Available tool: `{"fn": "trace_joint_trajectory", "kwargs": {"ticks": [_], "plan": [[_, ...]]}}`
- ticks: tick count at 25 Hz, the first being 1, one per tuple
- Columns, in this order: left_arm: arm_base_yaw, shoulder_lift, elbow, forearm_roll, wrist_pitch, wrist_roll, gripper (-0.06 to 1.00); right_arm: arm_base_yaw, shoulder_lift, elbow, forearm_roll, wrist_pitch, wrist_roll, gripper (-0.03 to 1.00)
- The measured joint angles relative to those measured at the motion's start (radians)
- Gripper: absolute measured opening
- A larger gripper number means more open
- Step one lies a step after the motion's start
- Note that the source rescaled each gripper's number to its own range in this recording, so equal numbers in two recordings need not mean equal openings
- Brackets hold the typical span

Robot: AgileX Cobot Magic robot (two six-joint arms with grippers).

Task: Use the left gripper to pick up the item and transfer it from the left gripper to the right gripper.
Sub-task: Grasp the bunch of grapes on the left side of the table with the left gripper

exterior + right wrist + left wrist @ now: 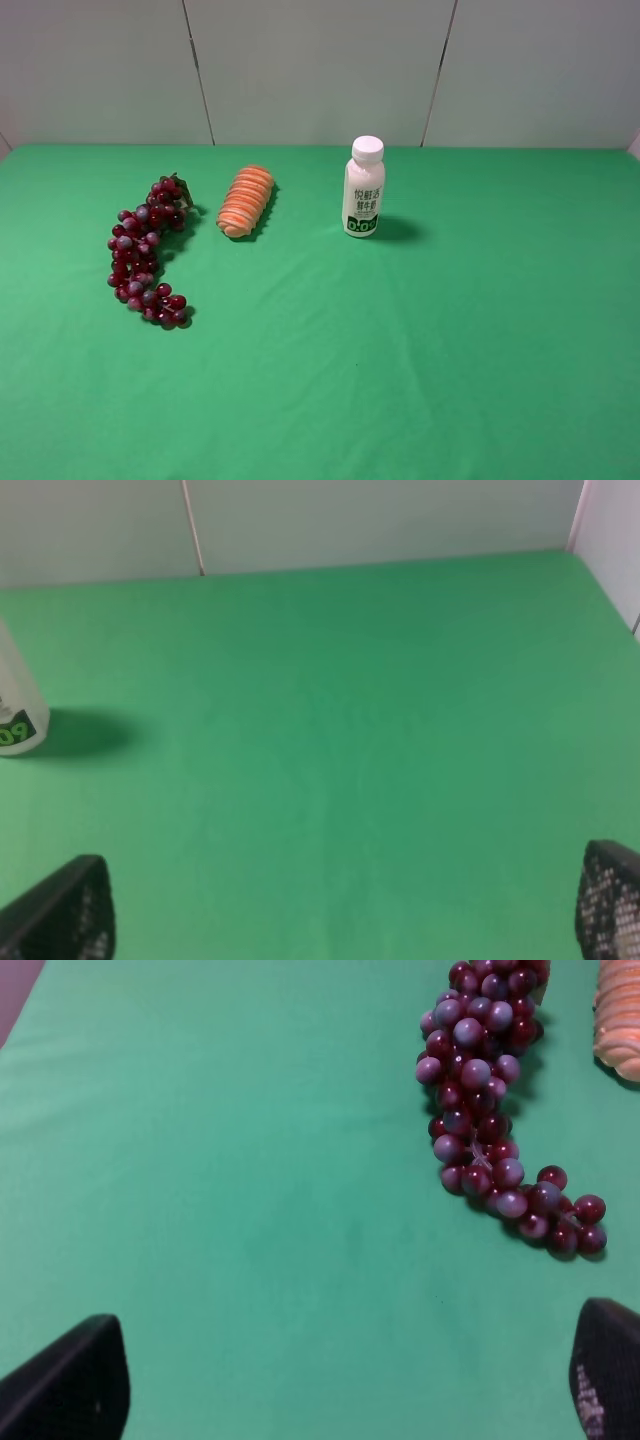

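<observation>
Just left of the bread roll (247, 201), the grapes (145, 255) lie on the cloth. The left gripper (335, 1375) and right gripper (335, 905) are both spread wide and empty. The left one should straddle the bunch's thick middle before closing.

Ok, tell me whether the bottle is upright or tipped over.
Upright: the bottle stands on its base on the cloth, with its white cap on top.

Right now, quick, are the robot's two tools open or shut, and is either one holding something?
Left tool: open, holding nothing; the grapes lie apart from it, untouched.
Right tool: open, holding nothing.
</observation>
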Motion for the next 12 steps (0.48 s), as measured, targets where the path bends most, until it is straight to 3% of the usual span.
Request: {"fn": "trace_joint_trajectory", "kwargs": {"ticks": [12], "plan": [[0.000,0.000,0.000,0.000,0.000,0.000,0.83,0.000,0.000,0.000,0.000,0.000,0.000,1.00]]}}
